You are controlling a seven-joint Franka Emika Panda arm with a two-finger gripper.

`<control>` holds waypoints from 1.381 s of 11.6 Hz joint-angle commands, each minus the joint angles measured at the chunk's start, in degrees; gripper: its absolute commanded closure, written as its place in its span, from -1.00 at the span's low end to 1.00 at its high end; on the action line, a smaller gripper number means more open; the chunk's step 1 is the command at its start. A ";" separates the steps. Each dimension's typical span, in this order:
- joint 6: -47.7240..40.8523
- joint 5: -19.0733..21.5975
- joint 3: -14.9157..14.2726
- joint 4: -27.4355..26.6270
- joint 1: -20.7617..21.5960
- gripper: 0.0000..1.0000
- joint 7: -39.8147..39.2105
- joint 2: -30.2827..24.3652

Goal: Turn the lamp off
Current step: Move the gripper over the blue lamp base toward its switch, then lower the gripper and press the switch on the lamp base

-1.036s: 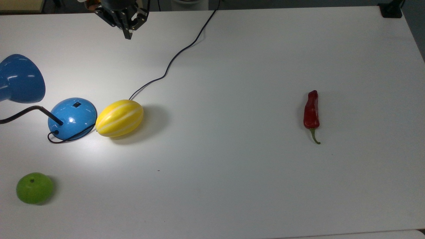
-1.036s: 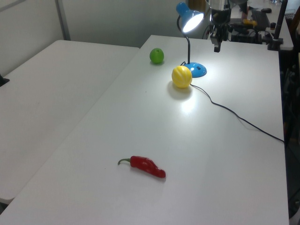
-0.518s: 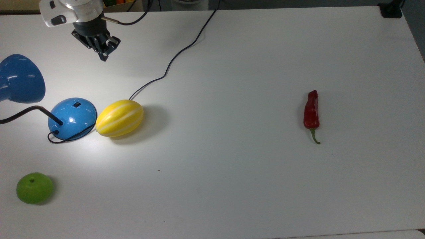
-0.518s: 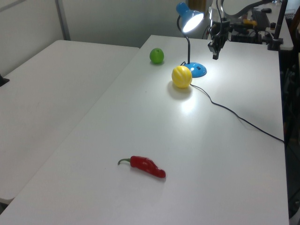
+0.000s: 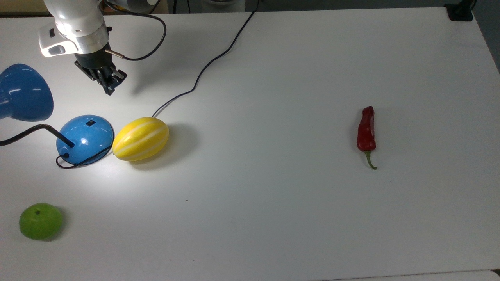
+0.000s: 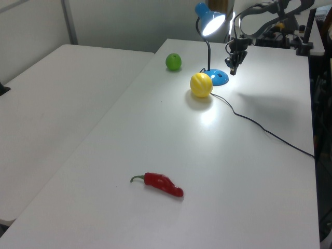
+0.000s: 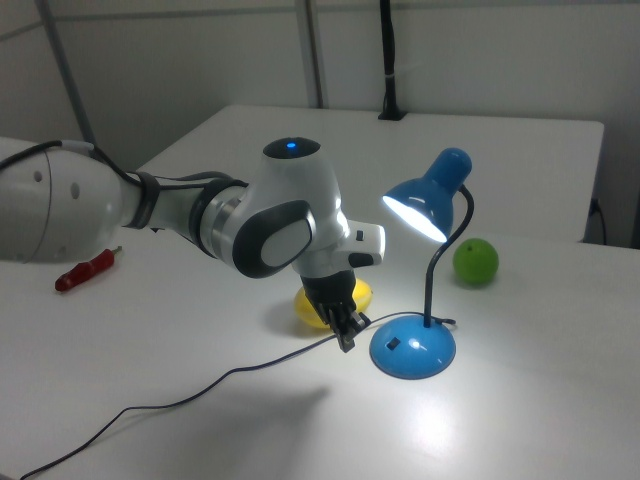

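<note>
The lamp (image 5: 84, 134) is seen near the top view's left edge of the white table (image 5: 281, 218), and it is lit: the inside of its blue cone shade (image 7: 425, 200) glows in the right view, and a bright pool of light is cast on the tabletop around the base. A small black switch (image 5: 90, 123) is carried on the upper part of the dome base, on the side toward the top view's top. The black gooseneck (image 5: 33, 132) is bent out past the top view's left edge and back to the shade. The lamp's black cord (image 5: 203, 70) is looped around the base, passed behind the yellow striped melon (image 5: 141, 138) and run off toward the table's far edge.

The melon is set just beside the base on the top view's right, touching it or nearly so.

The gripper (image 5: 108, 88) is held above the table, pointed downward, apart from the base and toward the top view's top of the switch. Its fingers are drawn close together, with nothing held between them.

A green apple (image 5: 40, 221) is placed at the top view's lower left, and a red chili pepper (image 5: 366, 130) is laid well apart on the top view's right.
</note>
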 commanded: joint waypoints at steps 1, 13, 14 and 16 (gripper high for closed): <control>6.29 -0.22 0.08 0.18 -2.20 1.00 0.67 2.87; 19.49 -0.14 0.26 1.77 -1.94 1.00 0.58 7.53; 19.58 -0.14 0.26 1.77 -2.03 1.00 0.58 7.54; 19.67 -0.22 0.26 1.77 -1.94 1.00 0.67 8.23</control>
